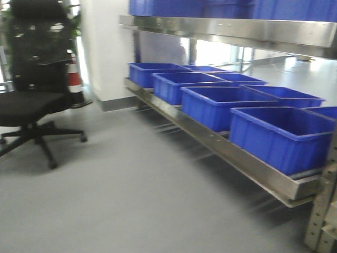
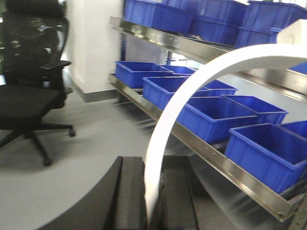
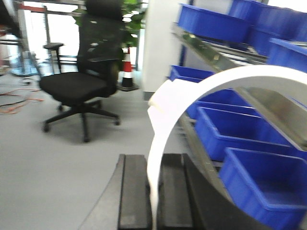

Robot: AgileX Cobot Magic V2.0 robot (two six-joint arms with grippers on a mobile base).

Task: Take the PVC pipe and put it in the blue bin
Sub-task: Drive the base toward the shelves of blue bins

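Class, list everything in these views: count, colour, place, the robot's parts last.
Shelving: one, steel, right side.
Blue bins: at least seven, blue, two rows on lower shelf; more above.
Office chair: one, black, left side.
Traffic cone: one, red-white, behind chair.
Plant: one, green, behind chair.
PVC pipe: white arc in each wrist view; one piece or two unclear.
Left end effector: black, shut on PVC pipe.
Right end effector: black, shut on PVC pipe.
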